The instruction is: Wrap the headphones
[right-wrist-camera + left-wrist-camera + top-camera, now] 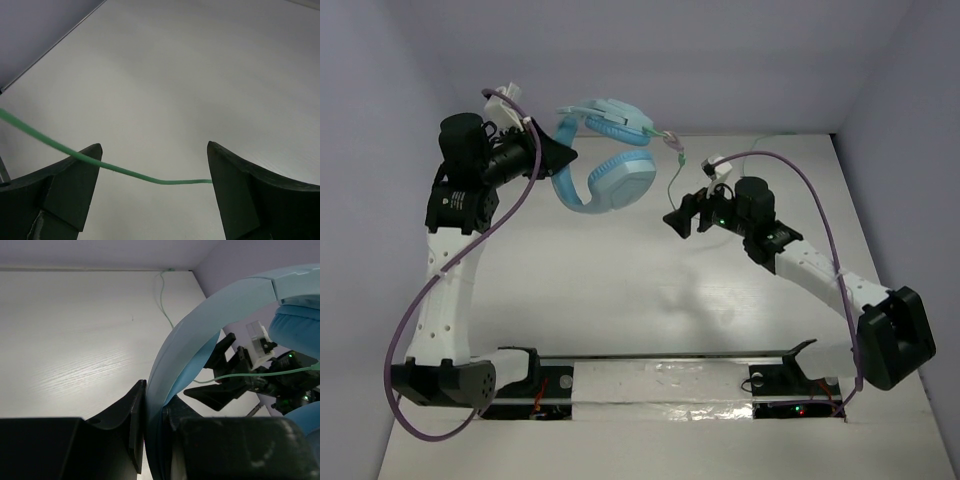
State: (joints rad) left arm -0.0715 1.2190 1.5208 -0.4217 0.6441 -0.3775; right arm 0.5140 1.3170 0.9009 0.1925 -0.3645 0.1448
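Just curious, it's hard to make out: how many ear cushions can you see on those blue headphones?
2. One earcup hangs lower, its outer shell facing the overhead camera; the other sits just above it in that view.

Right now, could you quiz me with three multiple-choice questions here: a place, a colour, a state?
1. Where does the left gripper clamp the headphones? A. an earcup B. the headband C. the plug
2. What colour is the headphone cable? A. red B. black C. pale green
3. How is the right gripper? A. open B. shut on an earcup C. out of view
1 B: the left wrist view shows the band pinched in its grip. 2 C: pale green in the right wrist view. 3 A: a wide gap, the cable crossing it.
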